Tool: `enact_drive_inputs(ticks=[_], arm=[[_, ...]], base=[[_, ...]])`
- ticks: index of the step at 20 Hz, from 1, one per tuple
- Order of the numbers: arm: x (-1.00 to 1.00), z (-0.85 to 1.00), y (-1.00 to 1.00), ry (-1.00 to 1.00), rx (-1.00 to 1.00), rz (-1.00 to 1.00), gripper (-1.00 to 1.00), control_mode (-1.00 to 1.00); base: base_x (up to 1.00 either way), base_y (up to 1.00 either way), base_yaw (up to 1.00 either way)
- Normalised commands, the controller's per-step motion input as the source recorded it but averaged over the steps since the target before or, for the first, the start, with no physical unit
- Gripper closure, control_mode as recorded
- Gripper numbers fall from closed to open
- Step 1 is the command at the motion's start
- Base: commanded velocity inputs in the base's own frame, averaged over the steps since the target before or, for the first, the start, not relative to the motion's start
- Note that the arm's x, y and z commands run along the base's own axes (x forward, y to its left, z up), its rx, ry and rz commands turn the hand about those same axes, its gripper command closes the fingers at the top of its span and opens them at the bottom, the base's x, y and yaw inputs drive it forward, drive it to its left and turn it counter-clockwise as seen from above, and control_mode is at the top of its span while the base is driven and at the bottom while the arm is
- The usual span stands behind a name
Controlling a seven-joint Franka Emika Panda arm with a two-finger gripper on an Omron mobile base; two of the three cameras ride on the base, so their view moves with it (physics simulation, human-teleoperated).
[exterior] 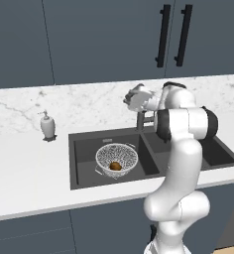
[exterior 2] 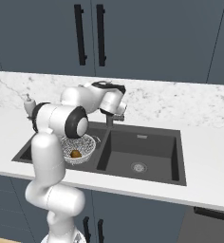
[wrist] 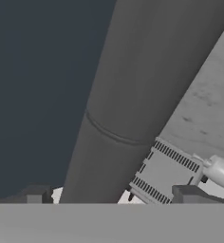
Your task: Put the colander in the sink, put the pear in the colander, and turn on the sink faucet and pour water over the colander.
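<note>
Right up against the hand camera stands the sink faucet (wrist: pixel 133 95), its dark stem running between the two dark fingertips (wrist: pixel 192 193), which stand wide apart on either side, so the hand (wrist: pixel 115 194) is released and grasps nothing. From the base views the hand (exterior: pixel 135 100) hovers at the back of the sink (exterior: pixel 84 144), by the divider between the basins. In the left basin sits the colander (exterior: pixel 116 159) with the pear (exterior: pixel 116 166) inside it, so my reading is that only the water remains.

Trouble could come from the hand being so tight on the stem: a push aimed at the lever might land on the stem instead and shove or scrape the faucet without opening it. If the spout points at the wrong basin, water would run down the right drain (exterior 2: pixel 138 166) and miss the colander. A wide sweep of the arm could also clip the white soap dispenser (exterior: pixel 47 125) on the worktop (exterior: pixel 29 168), though it stands well apart from the hand.

Much is hard to read. From the left the faucet is mostly covered by the arm, and from the right only a short piece (exterior 2: pixel 110 120) shows under the wrist. Lever and spout direction I cannot make out, nor whether the fingertips touch the stem. Up close, a ridged grey patch (wrist: pixel 168 173) beside the stem is unclear
</note>
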Motion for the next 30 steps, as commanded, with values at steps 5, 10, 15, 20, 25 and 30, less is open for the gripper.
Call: enact_drive_inputs(ticks=[5, 10, 15, 20, 25, 30], arm=[[0.00, 0.31, 0.62, -0.01, 0.00, -0.12, -1.00, -1.00], [0.00, 0.35, 0.50, -0.01, 0.00, -0.13, -1.00, -1.00], [-0.18, 0.41, -0.11, 0.00, 0.00, -0.09, -1.00, -1.00], [-0.54, 0.41, -0.68, 0.00, -0.02, -0.03, -1.00, -1.00], [-0.59, 0.07, -0.74, 0.00, -0.09, -0.01, -1.00, -1.00], [-0.51, 0.00, -0.62, 0.00, -0.14, -0.02, -1.00, -1.00]], base=[[0.00, 0.00, 0.00], [0.00, 0.00, 0.00], [0.00, 0.00, 0.00], [0.00, 0.00, 0.00], [0.00, 0.00, 0.00], [0.00, 0.00, 0.00]])
